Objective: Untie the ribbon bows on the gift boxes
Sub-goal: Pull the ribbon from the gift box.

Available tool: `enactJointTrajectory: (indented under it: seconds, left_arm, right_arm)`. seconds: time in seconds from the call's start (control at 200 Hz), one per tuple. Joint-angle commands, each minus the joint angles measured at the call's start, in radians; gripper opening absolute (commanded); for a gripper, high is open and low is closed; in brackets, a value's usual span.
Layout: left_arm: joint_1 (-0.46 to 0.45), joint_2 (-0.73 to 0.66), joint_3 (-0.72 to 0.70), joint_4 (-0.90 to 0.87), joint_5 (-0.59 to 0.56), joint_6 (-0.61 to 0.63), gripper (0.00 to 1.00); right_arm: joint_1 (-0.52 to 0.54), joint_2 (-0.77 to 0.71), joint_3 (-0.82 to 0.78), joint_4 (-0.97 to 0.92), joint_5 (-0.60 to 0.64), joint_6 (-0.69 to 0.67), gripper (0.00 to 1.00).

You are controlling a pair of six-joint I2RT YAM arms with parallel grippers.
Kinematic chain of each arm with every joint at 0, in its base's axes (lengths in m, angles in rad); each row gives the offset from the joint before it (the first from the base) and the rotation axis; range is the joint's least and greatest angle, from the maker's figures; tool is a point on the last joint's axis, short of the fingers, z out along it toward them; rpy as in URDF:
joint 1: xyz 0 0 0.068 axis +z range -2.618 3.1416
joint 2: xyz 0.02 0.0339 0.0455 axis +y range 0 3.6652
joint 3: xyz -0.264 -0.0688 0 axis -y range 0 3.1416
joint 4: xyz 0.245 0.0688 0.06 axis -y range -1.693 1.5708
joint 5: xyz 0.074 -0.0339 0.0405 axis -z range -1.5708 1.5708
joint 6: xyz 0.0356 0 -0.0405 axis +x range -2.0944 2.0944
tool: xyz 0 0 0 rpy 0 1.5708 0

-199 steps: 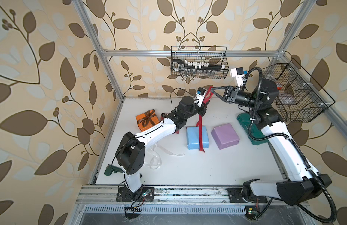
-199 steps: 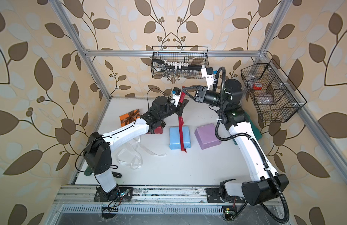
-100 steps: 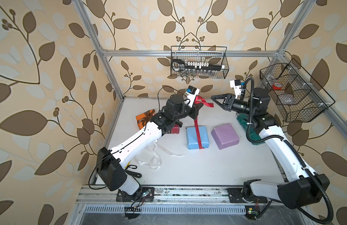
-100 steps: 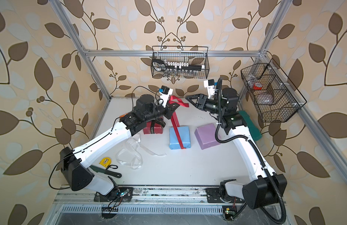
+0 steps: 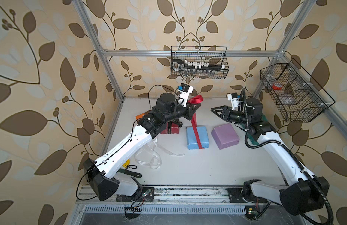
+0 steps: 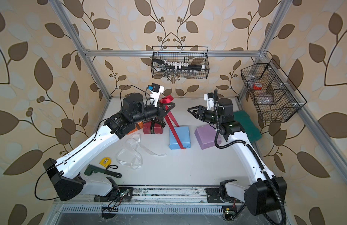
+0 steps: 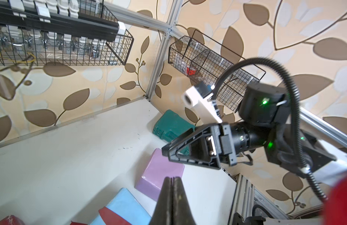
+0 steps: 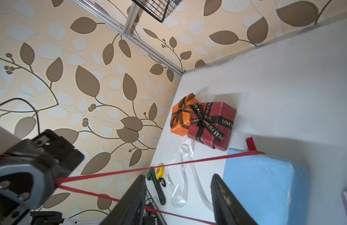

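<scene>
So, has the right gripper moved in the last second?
Yes. In both top views the right gripper has backed off the red ribbon, toward the lilac box, which stayed put.

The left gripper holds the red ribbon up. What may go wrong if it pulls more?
1. The red ribbon runs taut from the shut left gripper across the blue box; pulling may drag or tip the box.
2. The left arm hangs well above the dark red box and should not knock it.
</scene>
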Motion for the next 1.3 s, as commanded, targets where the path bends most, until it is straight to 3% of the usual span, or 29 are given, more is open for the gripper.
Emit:
enactJointTrajectory:
  seconds: [0.0, 0.07, 0.16, 0.325, 0.55, 0.755, 0.8, 0.925, 1.135, 1.295]
  left_arm:
    - [0.007, -0.027, 0.056, 0.057, 0.081, -0.066, 0.0]
    - [0.01, -0.009, 0.065, 0.067, 0.108, -0.097, 0.0]
    - [0.016, 0.019, 0.062, 0.077, 0.142, -0.139, 0.0]
    - [0.023, 0.05, 0.02, 0.095, 0.15, -0.185, 0.0]
    - [0.031, 0.05, 0.008, 0.087, 0.131, -0.198, 0.0]
    - [0.037, 0.052, 0.009, 0.058, 0.118, -0.19, 0.0]
    - [0.039, 0.053, 0.007, 0.055, 0.12, -0.189, 0.0]
    - [0.043, 0.05, 0.007, 0.057, 0.131, -0.19, 0.0]
    - [0.045, 0.035, 0.008, 0.068, 0.192, -0.225, 0.0]
    - [0.044, -0.003, 0.0, 0.061, 0.194, -0.228, 0.0]
  right_arm:
    - [0.006, -0.005, -0.085, -0.005, 0.006, -0.016, 0.47]
    - [0.021, -0.004, -0.141, 0.015, 0.007, -0.013, 0.36]
    - [0.074, -0.017, -0.202, 0.024, 0.004, -0.067, 0.36]
    - [0.188, -0.085, -0.283, 0.022, 0.08, -0.223, 0.56]
    - [0.283, -0.172, -0.374, 0.178, 0.242, -0.352, 0.82]
    - [0.368, -0.23, -0.423, 0.374, 0.305, -0.538, 0.84]
    - [0.393, -0.239, -0.437, 0.415, 0.32, -0.569, 0.99]
    - [0.423, -0.215, -0.43, 0.444, 0.381, -0.624, 0.99]
    - [0.42, -0.048, -0.329, 0.498, 0.448, -0.687, 1.0]
    - [0.377, 0.051, -0.288, 0.579, 0.408, -0.7, 0.93]
